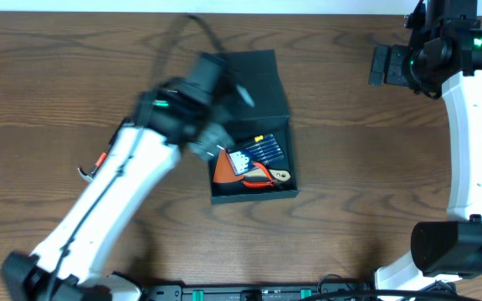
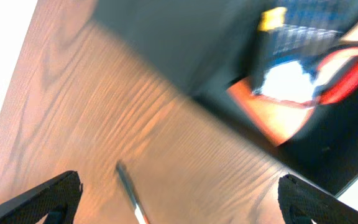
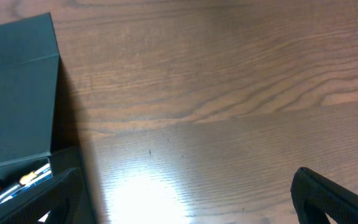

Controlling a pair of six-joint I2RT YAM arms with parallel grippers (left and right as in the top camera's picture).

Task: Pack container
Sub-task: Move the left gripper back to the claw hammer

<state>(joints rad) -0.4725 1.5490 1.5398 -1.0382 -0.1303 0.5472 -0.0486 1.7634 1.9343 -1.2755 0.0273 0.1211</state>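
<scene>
Two tools, both mine, gape wide and hold nothing: my left tool hovers beside the open green box mid-desk, lid raised, pliers inside; my right tool hangs well off to the box's right.

The container is a dark teal-green, matte, square box lying near the middle of the table, its sides turned slightly askew to the table's edges. It is open: the hinged flap lid of the same colour is folded back toward the far edge, and small tools lie inside.
</scene>
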